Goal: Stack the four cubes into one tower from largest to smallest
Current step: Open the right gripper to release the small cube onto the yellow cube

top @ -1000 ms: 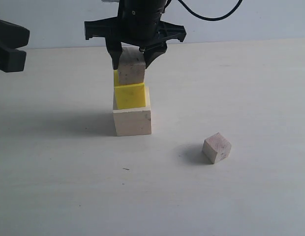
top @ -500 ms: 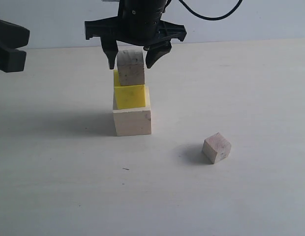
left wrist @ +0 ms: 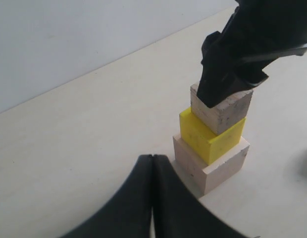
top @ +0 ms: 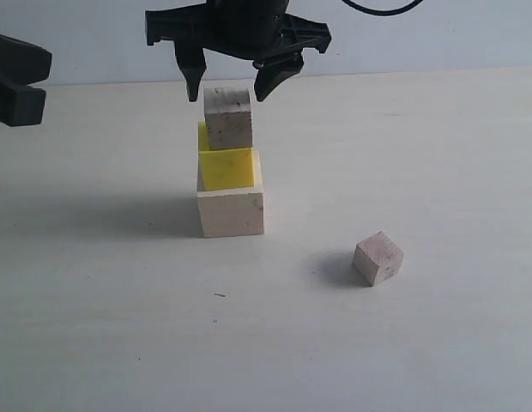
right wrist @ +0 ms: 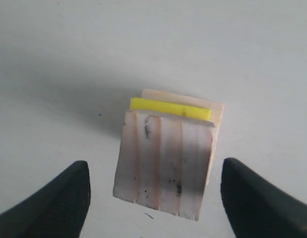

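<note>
Cubes are the job here, and three of the four are in place, so I think most of the work is done. The large pale wooden cube (top: 231,213) sits on the pale table (top: 438,343) as the bottom block. The medium bright yellow cube (top: 227,168) rests right on top of the large pale wooden cube. One small bare wooden cube (top: 228,118) with a greyish-pink tint rests one step higher, on the yellow one, and looks turned a little. The right gripper (top: 230,86) hangs straight above the large pale wooden cube. Its jaws are spread wide, one on each side of the small cube, and they grip nothing. The left gripper (left wrist: 152,159) waits well away from the large pale wooden cube, with its jaws pressed tight together and nothing between them. The second small wooden cube (top: 377,257) lies alone on the table, near the large pale wooden cube but apart from it. What is left, I think, is to pick up that last cube and set it on the very top.
</note>
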### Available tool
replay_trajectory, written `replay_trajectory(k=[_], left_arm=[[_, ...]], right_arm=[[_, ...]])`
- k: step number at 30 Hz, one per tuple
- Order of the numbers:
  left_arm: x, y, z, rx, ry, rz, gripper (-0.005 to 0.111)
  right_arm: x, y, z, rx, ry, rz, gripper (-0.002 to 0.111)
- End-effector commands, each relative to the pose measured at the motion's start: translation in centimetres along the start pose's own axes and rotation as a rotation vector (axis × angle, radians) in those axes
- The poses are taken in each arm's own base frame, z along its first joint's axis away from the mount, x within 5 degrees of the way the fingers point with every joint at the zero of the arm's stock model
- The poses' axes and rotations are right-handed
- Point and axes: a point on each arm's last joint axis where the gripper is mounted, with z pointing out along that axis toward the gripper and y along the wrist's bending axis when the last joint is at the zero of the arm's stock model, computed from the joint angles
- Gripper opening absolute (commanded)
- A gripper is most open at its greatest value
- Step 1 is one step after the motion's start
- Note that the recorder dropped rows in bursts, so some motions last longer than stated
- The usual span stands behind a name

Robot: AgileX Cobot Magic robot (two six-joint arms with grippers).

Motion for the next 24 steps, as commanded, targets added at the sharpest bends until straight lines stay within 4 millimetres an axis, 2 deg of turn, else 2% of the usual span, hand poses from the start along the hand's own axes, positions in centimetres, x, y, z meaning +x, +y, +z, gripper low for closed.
replay_trajectory(k=[1, 20, 24], left_arm=[[-0.1, -0.1, -0.1, 0.007, -0.01, -0.006, 0.0], [0.0, -0.1, -0.1, 0.007, -0.009, -0.006, 0.0], [0.0, -0.1, -0.1, 0.007, -0.007, -0.006, 0.0]], right_arm=[[-0.1, 0.1, -0.6, -0.003, -0.021, -0.001, 0.07], [-0.1, 0.0, -0.5, -0.003, -0.019, 0.004, 0.07], [-0.1, 0.0, 0.5, 0.005, 0.001, 0.006, 0.07]])
